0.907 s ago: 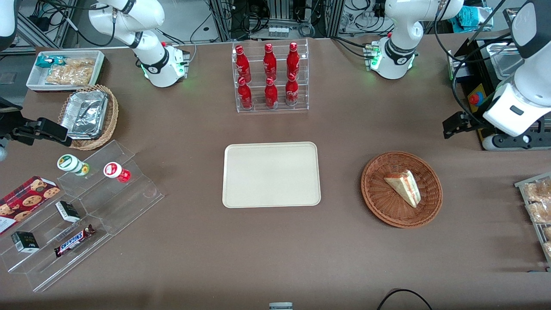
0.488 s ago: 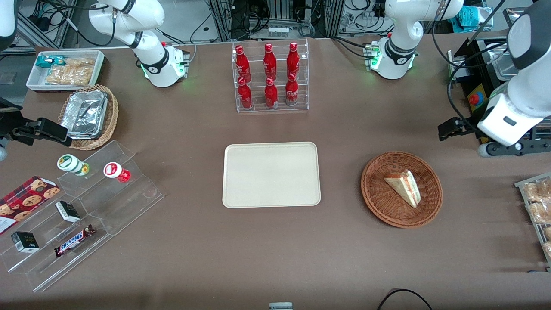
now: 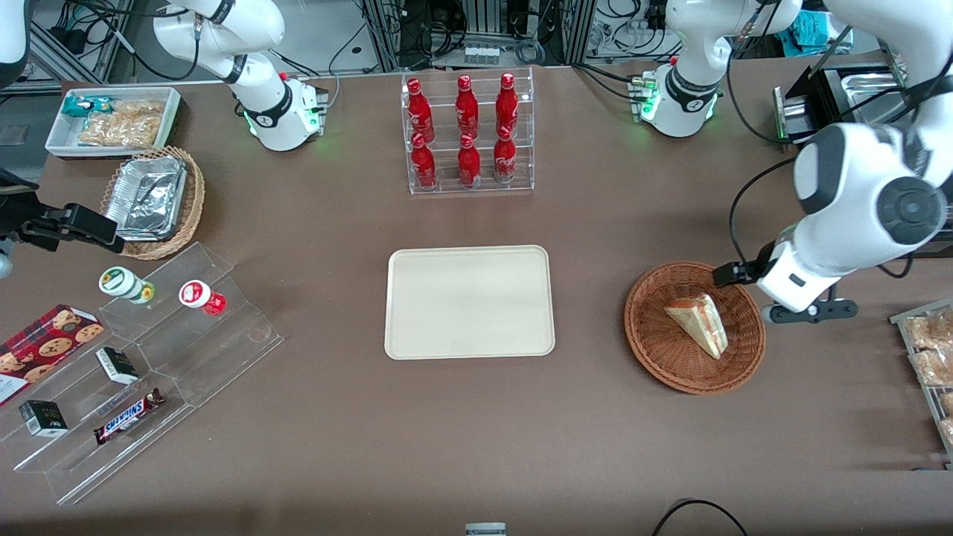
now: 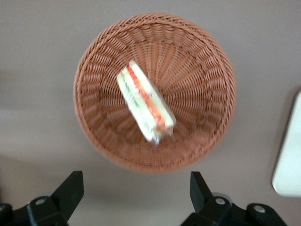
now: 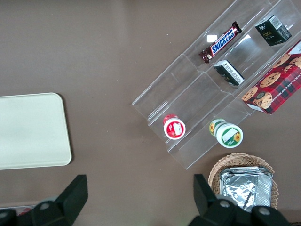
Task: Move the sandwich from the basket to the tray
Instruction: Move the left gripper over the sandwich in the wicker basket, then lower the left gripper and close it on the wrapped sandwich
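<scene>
The sandwich (image 3: 700, 323), a pale bread wedge with red and green stripes along its cut edge, lies in the round reddish-brown wicker basket (image 3: 655, 350). The cream tray (image 3: 469, 301) lies flat at mid-table and carries nothing. My gripper (image 3: 735, 275) hangs above the basket's rim, on the side farther from the front camera. In the left wrist view the gripper (image 4: 134, 188) is open wide over bare table just outside the basket (image 4: 99, 61), with the sandwich (image 4: 145, 107) well clear of the fingers. A corner of the tray (image 4: 288, 160) shows there, and the right wrist view catches the tray (image 5: 33, 129) too.
A clear rack of red bottles (image 3: 467, 134) stands farther back than the tray. Toward the parked arm's end are a stepped clear display (image 3: 141, 372) with snacks, a tan basket of foil containers (image 3: 153, 201) and a white snack bin (image 3: 112, 119). A rack of baked goods (image 3: 931, 357) lies beside the basket.
My arm has swung down and inward from the table's working-arm end, bringing the gripper over the basket's rim. The sandwich, basket and tray have not moved.
</scene>
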